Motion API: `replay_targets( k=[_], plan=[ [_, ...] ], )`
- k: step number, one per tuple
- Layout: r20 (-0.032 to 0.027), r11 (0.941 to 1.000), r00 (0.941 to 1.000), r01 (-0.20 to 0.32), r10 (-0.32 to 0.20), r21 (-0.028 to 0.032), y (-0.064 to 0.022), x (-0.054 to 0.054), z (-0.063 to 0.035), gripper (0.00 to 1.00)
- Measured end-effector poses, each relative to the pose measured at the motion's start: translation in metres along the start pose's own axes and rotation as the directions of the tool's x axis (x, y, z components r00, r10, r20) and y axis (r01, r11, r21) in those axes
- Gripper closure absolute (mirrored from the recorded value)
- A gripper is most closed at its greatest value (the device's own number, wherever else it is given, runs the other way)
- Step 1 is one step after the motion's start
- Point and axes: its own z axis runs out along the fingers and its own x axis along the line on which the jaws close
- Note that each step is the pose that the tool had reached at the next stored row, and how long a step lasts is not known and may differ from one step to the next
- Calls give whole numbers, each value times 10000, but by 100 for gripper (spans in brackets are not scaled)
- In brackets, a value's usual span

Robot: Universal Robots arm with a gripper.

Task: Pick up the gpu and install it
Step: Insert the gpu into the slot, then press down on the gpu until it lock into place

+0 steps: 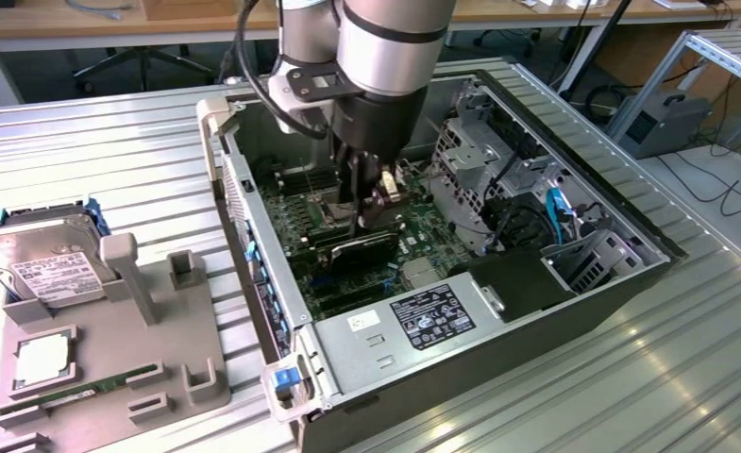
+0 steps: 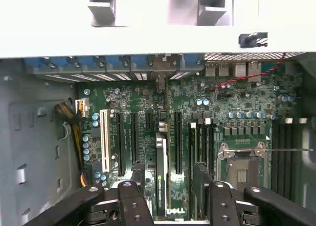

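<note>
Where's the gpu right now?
The gpu stands on edge in a motherboard slot inside the open computer case, between the open gripper's fingers; in the exterior view it sits mid-case, beside the drive cage.

The open computer case (image 1: 572, 311) lies on its side on the counter (image 1: 106, 142), toward the exterior view's right. Inside it the motherboard (image 2: 237, 102) lies flat on the case floor, and the gpu (image 2: 161, 176) stands on edge in one of its slots. The gripper (image 1: 373, 203) reaches down into the case, its jaws either side of the gpu. On the exterior view's left sits a parts tray (image 1: 118, 359), with a hard drive (image 1: 49, 269) at its far end.
</note>
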Motion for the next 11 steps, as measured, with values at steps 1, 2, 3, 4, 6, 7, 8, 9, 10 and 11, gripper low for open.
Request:
replay_targets(
  k=[1, 2, 3, 4, 6, 7, 8, 9, 10, 11],
  plan=[
    [0, 10000, 10000, 0, 0, 2, 0, -1, -41, 48],
    [0, 10000, 10000, 0, 0, 2, 0, -3, -91, 48],
    [0, 10000, 10000, 0, 0, 3, 0, -3, -105, 48],
    [0, 10000, 10000, 0, 0, 2, 0, -3, -105, 48],
    [0, 10000, 10000, 0, 0, 2, 0, -3, -105, 48],
    [0, 10000, 10000, 0, 0, 2, 0, -3, -105, 48],
    [0, 10000, 10000, 0, 0, 2, 0, -4, -105, 48],
    [0, 10000, 10000, 0, 0, 3, 0, -3, -105, 49],
    [0, 10000, 10000, 0, 0, 2, 0, -4, -105, 62],
    [0, 10000, 10000, 0, 0, 2, 0, -3, -105, 68]
  ],
)
